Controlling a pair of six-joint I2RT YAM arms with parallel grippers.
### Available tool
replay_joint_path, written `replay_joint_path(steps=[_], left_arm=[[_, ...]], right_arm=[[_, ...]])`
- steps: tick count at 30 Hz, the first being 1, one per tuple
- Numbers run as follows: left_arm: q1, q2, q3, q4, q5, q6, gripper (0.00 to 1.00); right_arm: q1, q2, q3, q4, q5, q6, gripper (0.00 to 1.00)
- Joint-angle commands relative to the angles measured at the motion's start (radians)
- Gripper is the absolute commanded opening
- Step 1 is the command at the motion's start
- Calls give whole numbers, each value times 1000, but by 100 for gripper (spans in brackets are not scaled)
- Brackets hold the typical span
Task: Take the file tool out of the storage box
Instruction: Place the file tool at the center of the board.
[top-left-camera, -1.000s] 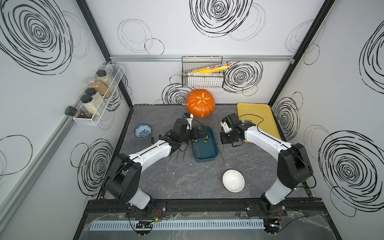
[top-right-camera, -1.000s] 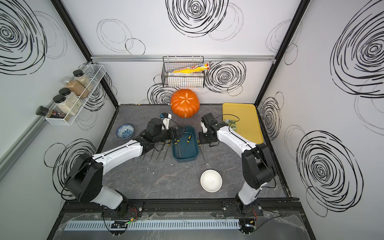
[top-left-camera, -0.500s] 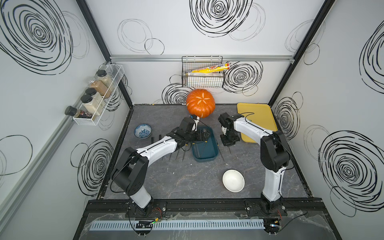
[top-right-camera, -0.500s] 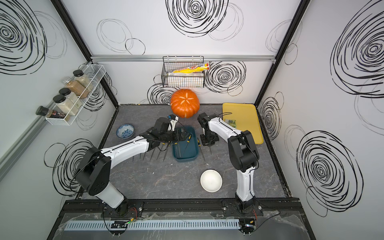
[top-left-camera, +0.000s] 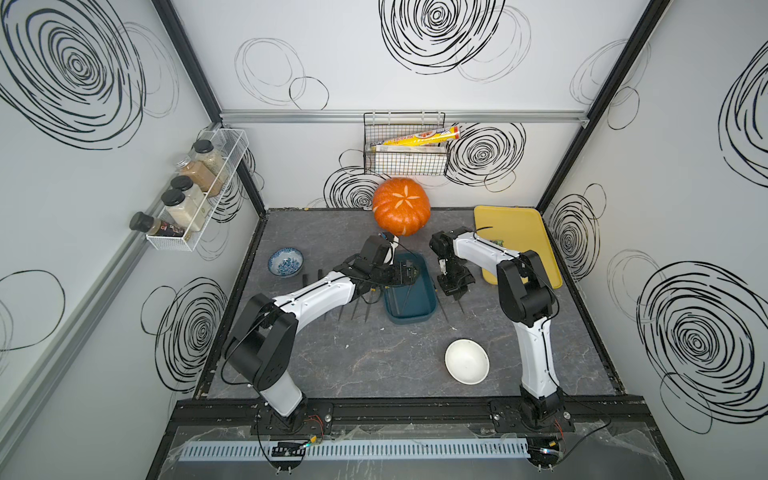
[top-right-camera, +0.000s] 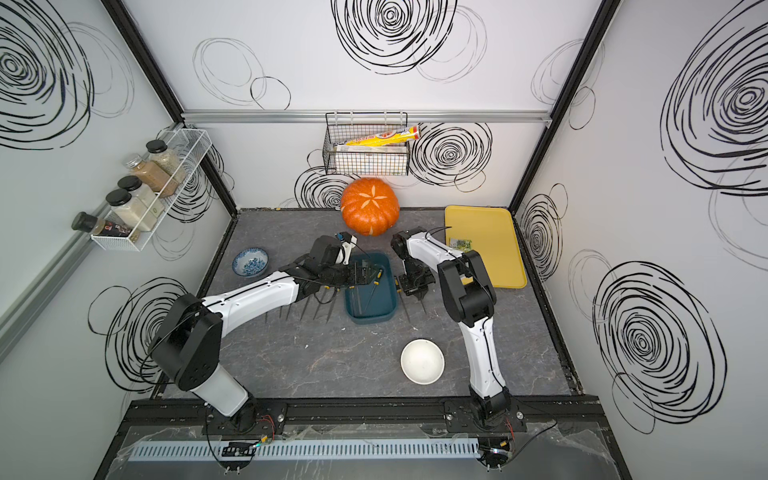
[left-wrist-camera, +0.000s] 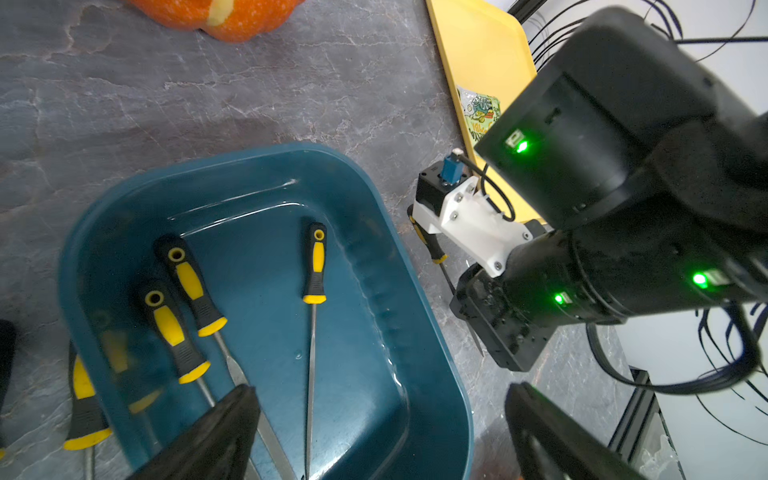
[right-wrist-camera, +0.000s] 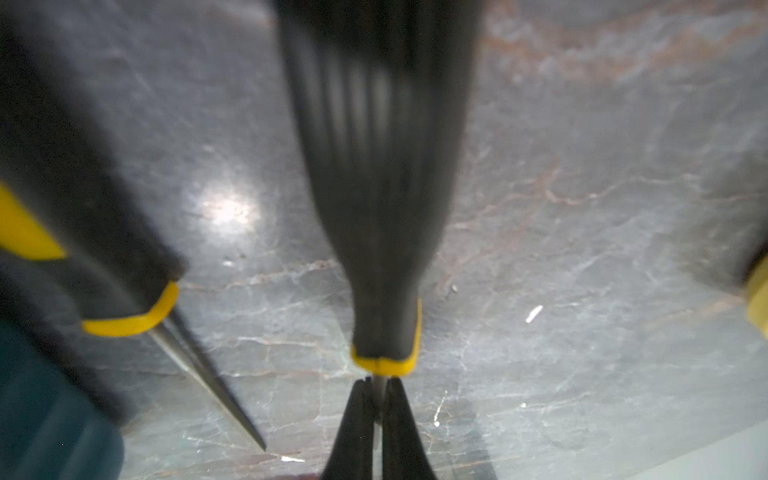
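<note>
Left claw (left-wrist-camera: 380, 388) spread wide, hovering over the storage box (left-wrist-camera: 407, 340) in the middle of the counter (top-left-camera: 374, 365), with three file tools (left-wrist-camera: 314, 266) lying inside! At the box's 3 o'clock, right claw (right-wrist-camera: 376, 386) pressed together, pinching another file tool (right-wrist-camera: 374, 187) by its thin shank, outside the box. Pumpkin (top-left-camera: 401, 205) at the box's 12 o'clock.

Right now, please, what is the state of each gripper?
Left gripper: open, empty, over the dark teal plastic storage box.
Right gripper: shut on a black-and-yellow-handled metal file.
</note>
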Motion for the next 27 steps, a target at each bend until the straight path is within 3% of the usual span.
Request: replay_joint_path(steps=[1, 12, 19, 23, 27], left_arm=[[-9, 29, 43, -7, -17, 23, 99], [-13, 61, 67, -44, -31, 32, 99], [-24, 128, 124, -114, -79, 54, 99], [-34, 175, 167, -156, -116, 74, 93], [-37, 215, 196, -162, -128, 93, 82]], right_arm=[[-5, 20, 20, -44, -1, -14, 0], [-5, 69, 31, -39, -13, -25, 0], [-5, 51, 5, -21, -7, -26, 17], [-5, 45, 7, -12, -3, -26, 20], [-5, 8, 3, 6, -4, -23, 21]])
